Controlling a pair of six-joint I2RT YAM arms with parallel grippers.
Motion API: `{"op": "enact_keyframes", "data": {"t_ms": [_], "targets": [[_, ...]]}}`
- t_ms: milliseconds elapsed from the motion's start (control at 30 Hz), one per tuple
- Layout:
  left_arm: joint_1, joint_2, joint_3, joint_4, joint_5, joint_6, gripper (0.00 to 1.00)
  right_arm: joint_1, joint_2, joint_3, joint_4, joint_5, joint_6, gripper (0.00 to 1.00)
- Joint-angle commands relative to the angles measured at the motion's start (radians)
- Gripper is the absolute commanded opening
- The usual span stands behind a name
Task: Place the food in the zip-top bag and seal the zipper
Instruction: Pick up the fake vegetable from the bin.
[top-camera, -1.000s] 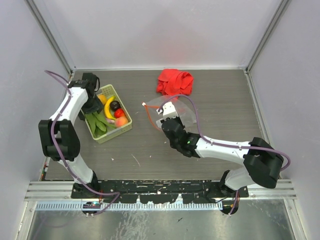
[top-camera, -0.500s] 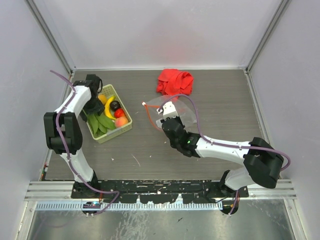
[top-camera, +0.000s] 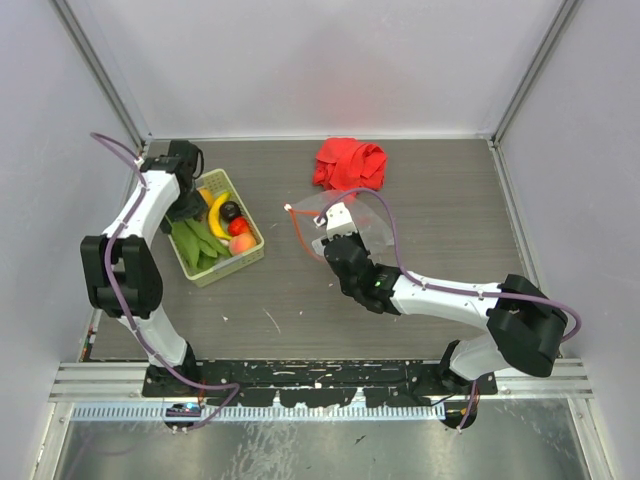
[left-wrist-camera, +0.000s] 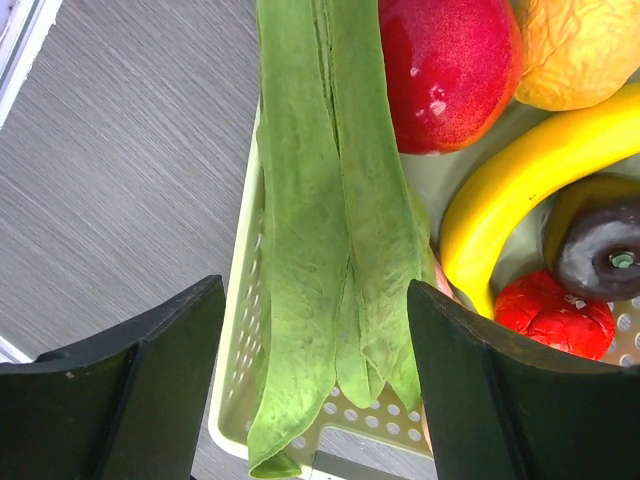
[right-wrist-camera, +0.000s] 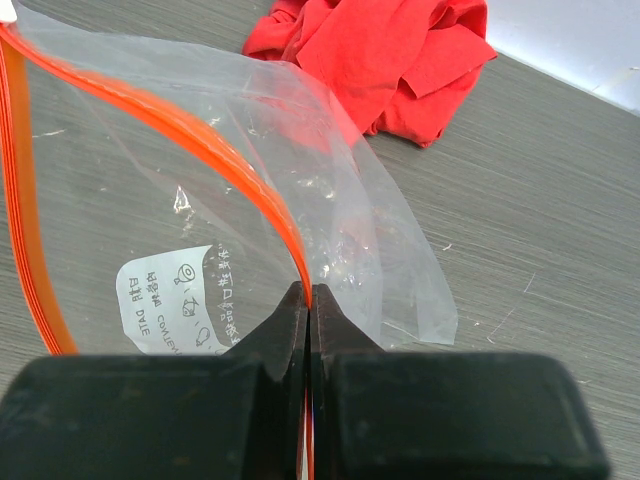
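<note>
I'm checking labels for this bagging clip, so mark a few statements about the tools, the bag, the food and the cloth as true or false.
1. The right tool is shut on the mouth edge of the zip-top bag. True.
2. The banana lies inside the bag. False: it lies in the green basket.
3. The left tool is open above the green pods. True.
4. The red cloth covers the basket. False: it lies apart, beyond the bag.

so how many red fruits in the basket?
2: large red fruit between the green pods and orange piece; small red fruit beside the dark purple piece. Others may be hidden.
</note>
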Motion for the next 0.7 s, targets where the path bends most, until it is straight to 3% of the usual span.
{"op": "enact_keyframes", "data": {"t_ms": [0, 500, 667], "targets": [[-0.004, 0.010, 0.020, 0.027, -0.031, -0.032, 0.74, -0.002, -0.034, 0.003, 0.051, 0.003, 0.019, 0.01], [-0.004, 0.128, -0.026, 0.074, -0.017, -0.065, 0.72, -0.004, -0.030, 0.003, 0.051, 0.001, 0.018, 0.01], [-0.004, 0.109, -0.038, 0.074, -0.015, -0.057, 0.59, -0.006, -0.034, 0.003, 0.050, 0.001, 0.017, 0.01]]}}
